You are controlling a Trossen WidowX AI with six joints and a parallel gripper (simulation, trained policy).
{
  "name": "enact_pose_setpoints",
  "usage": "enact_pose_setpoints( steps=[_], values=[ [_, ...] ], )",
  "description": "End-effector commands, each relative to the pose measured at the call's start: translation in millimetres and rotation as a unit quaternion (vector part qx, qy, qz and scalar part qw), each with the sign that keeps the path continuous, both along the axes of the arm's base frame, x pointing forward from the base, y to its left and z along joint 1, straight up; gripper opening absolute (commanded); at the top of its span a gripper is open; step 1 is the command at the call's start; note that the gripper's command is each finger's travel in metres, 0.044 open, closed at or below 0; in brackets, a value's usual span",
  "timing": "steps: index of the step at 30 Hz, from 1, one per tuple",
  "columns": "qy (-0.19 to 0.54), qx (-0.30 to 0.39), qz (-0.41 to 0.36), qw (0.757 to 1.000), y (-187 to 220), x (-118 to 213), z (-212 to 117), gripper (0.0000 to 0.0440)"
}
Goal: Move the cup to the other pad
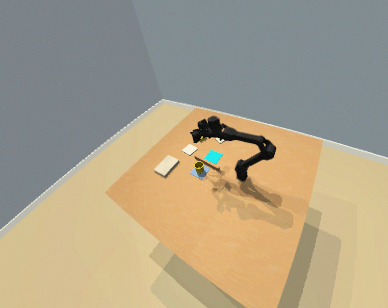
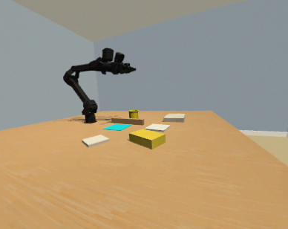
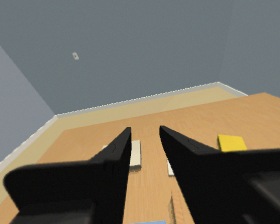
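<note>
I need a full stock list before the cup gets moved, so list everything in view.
Cup: one, yellow, on blue pad; marbles not discernible
Blue pad: one, under cup
Cyan pad: one, across the bar from cup
Bar: one, brown, between pads
Thin slabs: two, whitish, flanking yellow block
Yellow block: one, on table
Thick slab: one, beige, on table
Table: one, wood-brown, under everything
Walls: several, grey-blue, behind
Arm: one, black, on table
Gripper: one, black, raised, open
</note>
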State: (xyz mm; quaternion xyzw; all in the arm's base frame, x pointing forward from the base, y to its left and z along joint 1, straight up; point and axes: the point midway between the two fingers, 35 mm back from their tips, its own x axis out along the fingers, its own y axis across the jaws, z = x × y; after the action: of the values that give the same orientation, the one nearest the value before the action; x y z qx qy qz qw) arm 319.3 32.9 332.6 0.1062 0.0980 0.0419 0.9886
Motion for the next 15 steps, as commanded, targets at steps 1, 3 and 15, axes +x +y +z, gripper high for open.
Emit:
enact_pose_setpoints(
  steps=[1,3,15],
  values=[
    [0.022,0.021,0.000,1.000,4,3,1,0.0144],
    [0.034,0.032,0.000,0.999,7,4,1,0.0145],
    [0.110,0.100,-0.006,0.989,21,10,0,0.0157]
  ],
)
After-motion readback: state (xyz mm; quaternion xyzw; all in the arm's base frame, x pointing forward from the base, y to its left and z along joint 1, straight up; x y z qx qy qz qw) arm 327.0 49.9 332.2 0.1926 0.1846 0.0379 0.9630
